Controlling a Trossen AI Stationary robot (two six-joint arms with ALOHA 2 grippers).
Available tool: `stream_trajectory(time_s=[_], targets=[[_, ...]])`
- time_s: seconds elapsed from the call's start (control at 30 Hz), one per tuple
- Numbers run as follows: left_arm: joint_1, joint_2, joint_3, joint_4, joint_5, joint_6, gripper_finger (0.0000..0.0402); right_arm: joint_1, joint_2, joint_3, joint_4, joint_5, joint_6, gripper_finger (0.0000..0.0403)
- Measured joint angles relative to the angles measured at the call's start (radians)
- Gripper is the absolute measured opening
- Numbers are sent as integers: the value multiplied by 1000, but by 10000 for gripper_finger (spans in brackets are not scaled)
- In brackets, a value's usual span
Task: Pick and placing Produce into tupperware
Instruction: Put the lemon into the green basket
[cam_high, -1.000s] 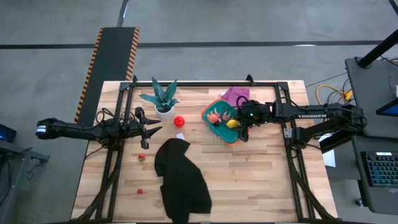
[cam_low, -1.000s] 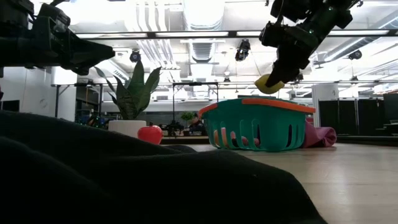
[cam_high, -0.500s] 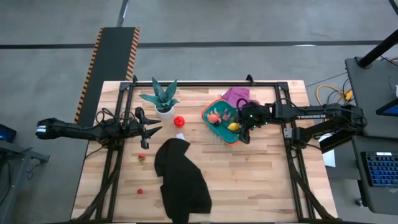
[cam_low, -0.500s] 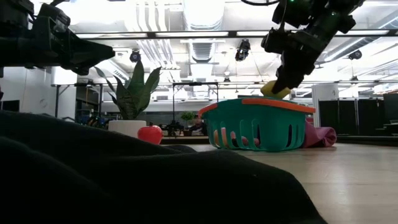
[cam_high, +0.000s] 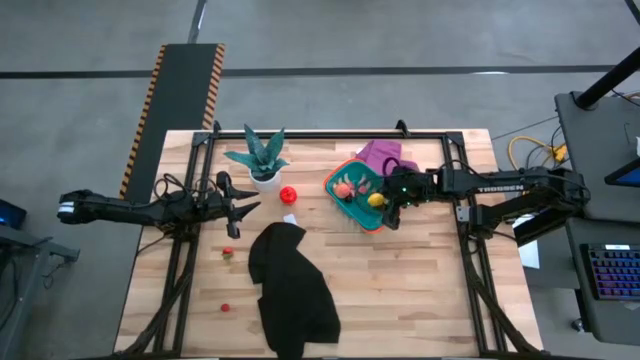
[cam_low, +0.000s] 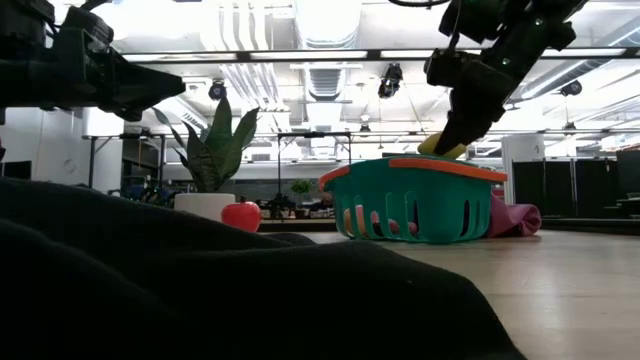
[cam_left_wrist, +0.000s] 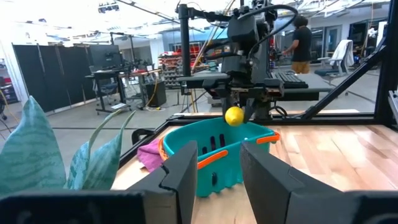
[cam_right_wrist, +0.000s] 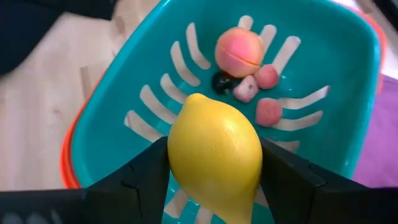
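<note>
right gripper — we clamp the yellow toy lemon over the teal orange-rimmed plastic container, frame centre-right | left gripper — jaws slightly parted, holding nothing, centre-left

The right arm is extended from the right side of the table, with its wrist angled downward. The right gripper is positioned directly above the teal tupperware, just over its orange rim. Its fingers are clamped on a yellow lemon. The left arm is stretched level, well apart from the tupperware, and the left gripper is held with its fingers parted and nothing between them.
</note>
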Motion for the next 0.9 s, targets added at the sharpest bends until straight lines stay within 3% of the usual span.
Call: stream_trajectory(time_s=[0.17,0.4,0.57,0.9], targets=[[0,0,0,0,-4,4,108,17,0,0,-1,81,32,205],[0,0,0,1,-29,5,108,30,13,1,6,86,181,205],[0,0,0,1,-31,5,108,56,103,32,3,146,271,205],[0,0,0,1,-31,3,108,54,271,166,-19,185,275,205]])
